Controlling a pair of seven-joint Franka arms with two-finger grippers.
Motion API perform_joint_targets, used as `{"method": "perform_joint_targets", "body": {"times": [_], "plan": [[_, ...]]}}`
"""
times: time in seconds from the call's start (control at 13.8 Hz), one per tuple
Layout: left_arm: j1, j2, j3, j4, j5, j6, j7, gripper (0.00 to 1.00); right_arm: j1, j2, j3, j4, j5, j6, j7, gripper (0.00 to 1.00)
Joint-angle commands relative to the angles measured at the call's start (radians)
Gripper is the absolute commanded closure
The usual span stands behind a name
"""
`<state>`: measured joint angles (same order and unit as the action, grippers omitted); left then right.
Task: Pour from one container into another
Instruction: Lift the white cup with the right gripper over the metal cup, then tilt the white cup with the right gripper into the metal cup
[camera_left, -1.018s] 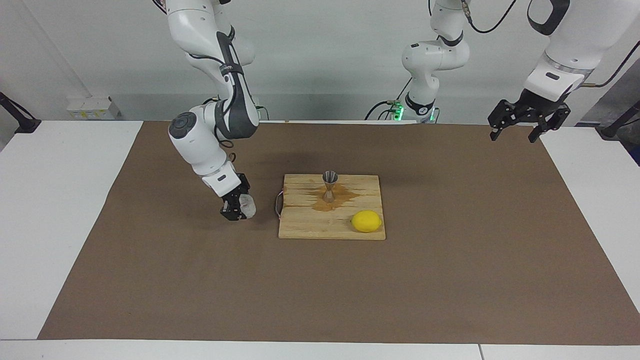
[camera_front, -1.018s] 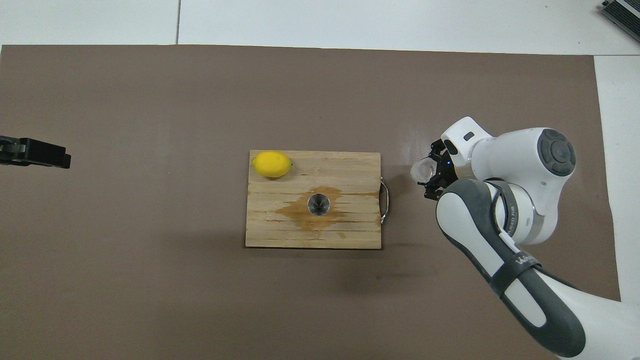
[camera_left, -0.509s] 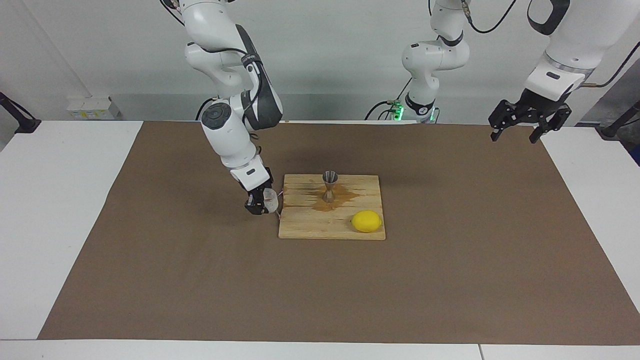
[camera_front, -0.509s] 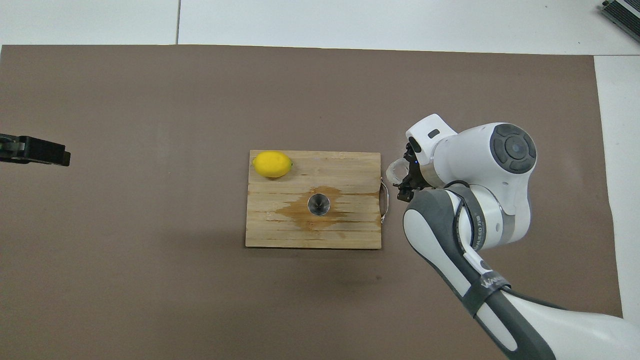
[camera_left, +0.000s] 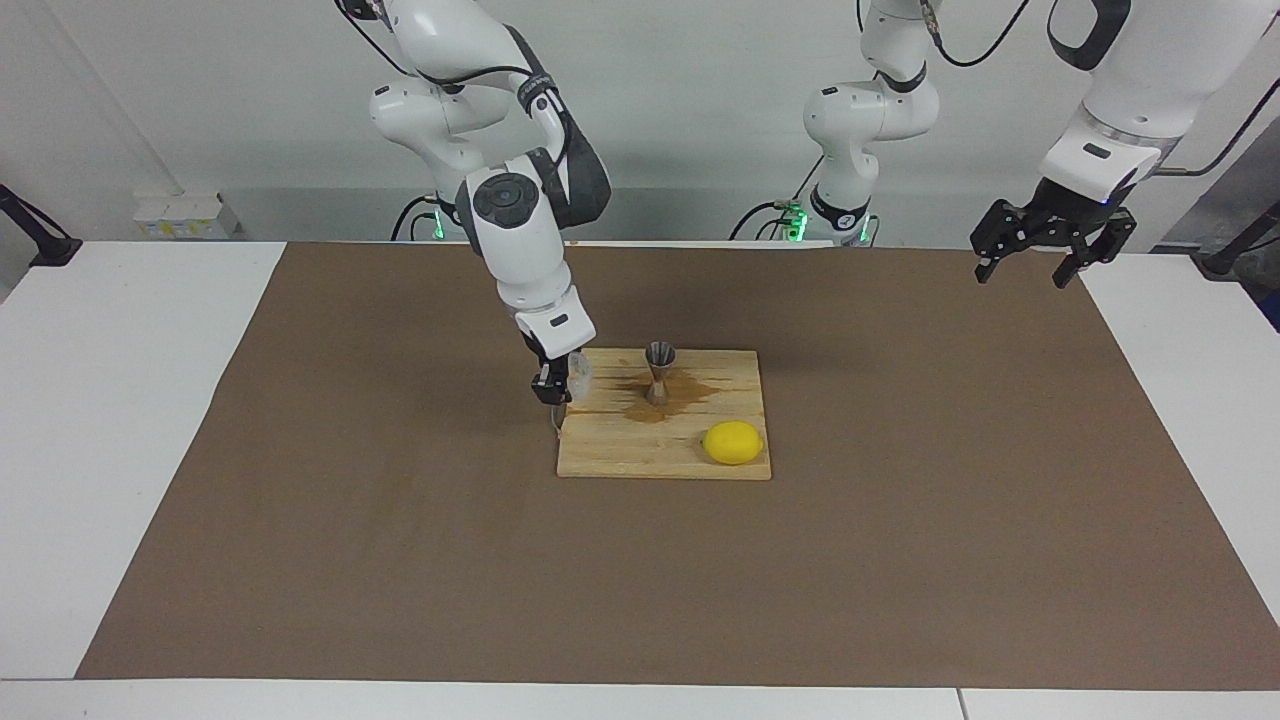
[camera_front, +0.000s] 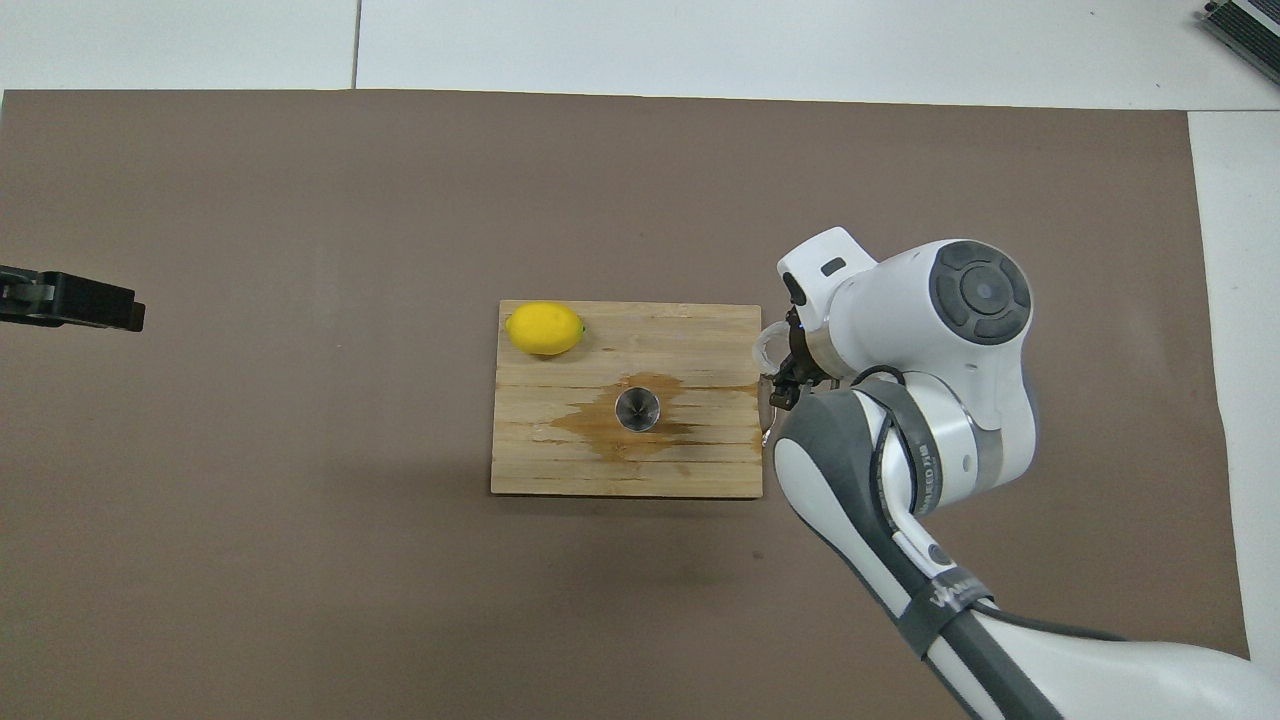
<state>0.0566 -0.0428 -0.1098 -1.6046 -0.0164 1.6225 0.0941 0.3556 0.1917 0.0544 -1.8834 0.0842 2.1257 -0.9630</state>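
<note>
A: So where was the cup (camera_left: 577, 373)?

B: Clamped by its side wall in my right gripper (camera_left: 556, 386), over the board's (camera_left: 640, 455) handle edge, near the jigger (camera_left: 659, 372). Light, rigid, slick; I judged a low sidewall hold best. Left gripper (camera_left: 1036, 252) waited, fingers spread.

I had two fixed cameras. The facing one sat high across the table, looking at the robots from a fair distance, their bases at its twelve o'clock. The overhead one hung above the robots' end, looking forward and steeply down, the arms entering from six o'clock. They stood half a turn apart. Both shared the brown mat (camera_left: 900, 560) (camera_front: 300, 560) and the wooden board (camera_left: 640, 455) (camera_front: 560, 470) at centre.
</note>
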Motion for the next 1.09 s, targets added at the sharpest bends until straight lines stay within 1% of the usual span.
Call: {"method": "perform_joint_targets", "body": {"times": [0.0,0.15,0.29,0.36,0.51,0.73,0.8,1.02], "plan": [[-0.006,-0.011,0.002,-0.020,0.006,0.011,0.013,0.00,0.029,0.014,-0.001,0.050,-0.059,-0.058,0.071,0.63],[-0.004,-0.016,0.004,-0.018,0.006,0.013,0.013,0.00,0.060,0.018,-0.001,0.078,-0.119,-0.107,0.125,0.63],[0.000,-0.019,0.004,-0.020,0.006,0.014,0.013,0.00,0.078,0.022,-0.001,0.102,-0.130,-0.141,0.145,0.63],[0.003,-0.020,0.004,-0.020,0.006,0.016,0.013,0.00,0.100,0.031,-0.001,0.125,-0.147,-0.167,0.183,0.63],[0.006,-0.022,0.004,-0.017,0.006,0.019,0.013,0.00,0.109,0.064,-0.001,0.186,-0.194,-0.213,0.208,0.63],[0.009,-0.025,0.005,-0.017,0.006,0.014,0.013,0.00,0.144,0.086,-0.001,0.211,-0.219,-0.250,0.211,0.63],[0.009,-0.025,0.005,-0.015,0.006,0.011,0.013,0.00,0.154,0.101,-0.001,0.225,-0.236,-0.271,0.217,0.63],[0.009,-0.025,0.005,-0.014,0.006,0.007,0.013,0.00,0.189,0.178,0.001,0.340,-0.300,-0.337,0.239,0.63]]}}
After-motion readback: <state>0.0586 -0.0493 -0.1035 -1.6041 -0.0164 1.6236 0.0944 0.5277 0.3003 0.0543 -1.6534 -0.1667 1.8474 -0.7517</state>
